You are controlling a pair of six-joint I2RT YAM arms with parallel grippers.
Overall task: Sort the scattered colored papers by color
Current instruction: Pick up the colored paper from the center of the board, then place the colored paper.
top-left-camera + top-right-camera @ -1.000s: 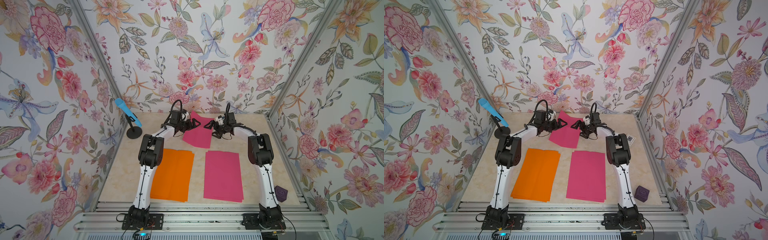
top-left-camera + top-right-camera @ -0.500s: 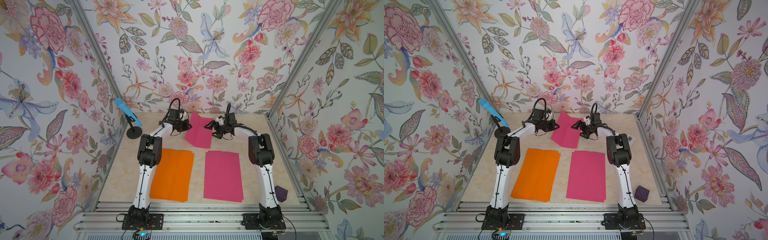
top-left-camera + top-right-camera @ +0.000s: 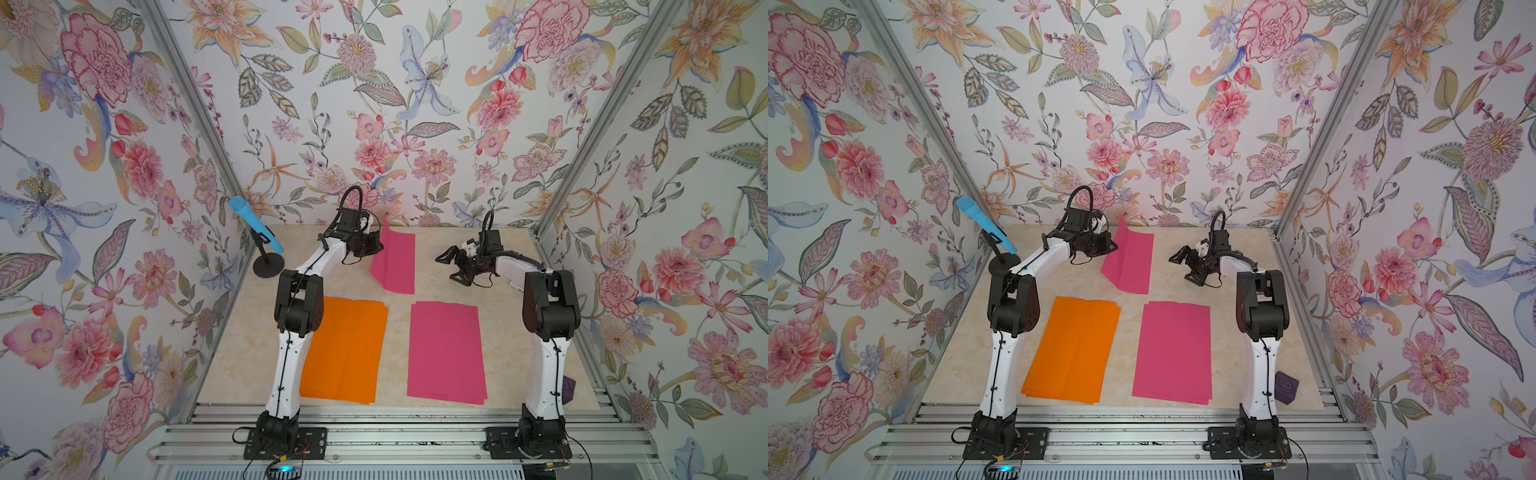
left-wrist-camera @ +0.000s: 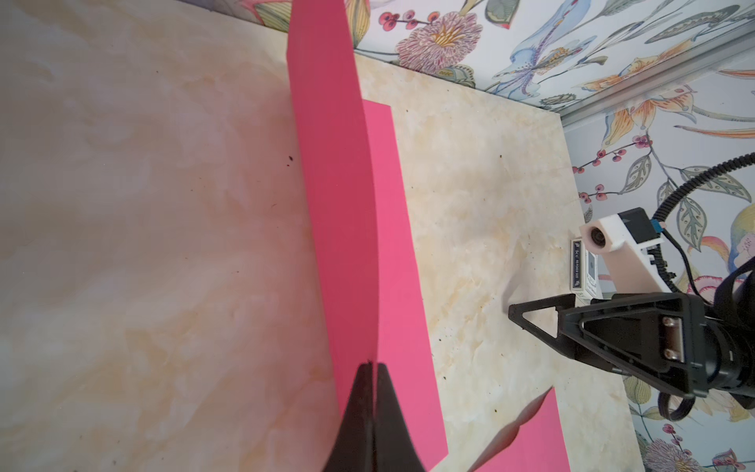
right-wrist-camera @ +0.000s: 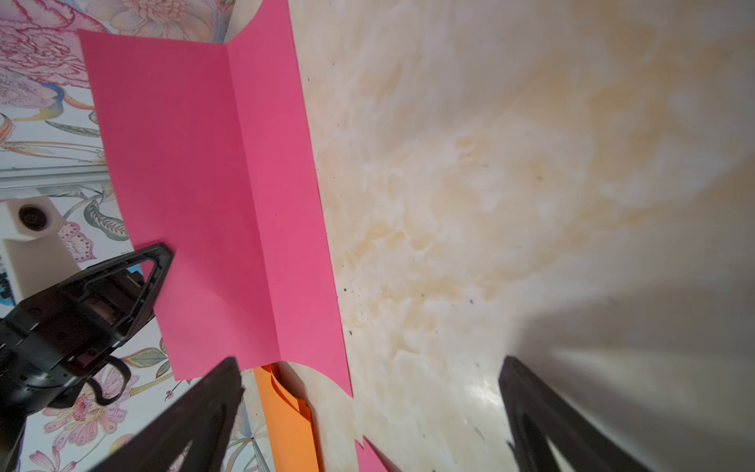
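Pinching the left long edge of the loose pink sheet (image 3: 399,266), the left hand (image 3: 376,245) is clamped shut on the paper. The left wrist view shows its two fingers meeting on the thin edge. The sheet sits toward the far edge of the worktop (image 3: 498,332), roughly midway between the sides. Its gripped half rears up along a fold crease while the other half rests flat. That is probably because a flat sheet offers nothing to grip, so a raised edge is the only purchase, and the crease acts as a hinge.

The right hand (image 3: 449,268) stands wide open and holds nothing. It hangs near the sheet's right side, clear of it, drawing away to the right and leaving the sheet to the left hand.

Toward the front edge, the orange pile (image 3: 345,349) lies left and the pink pile (image 3: 444,353) right. A bare strip between them keeps the colours apart. The pink pile is likely where the held sheet belongs.
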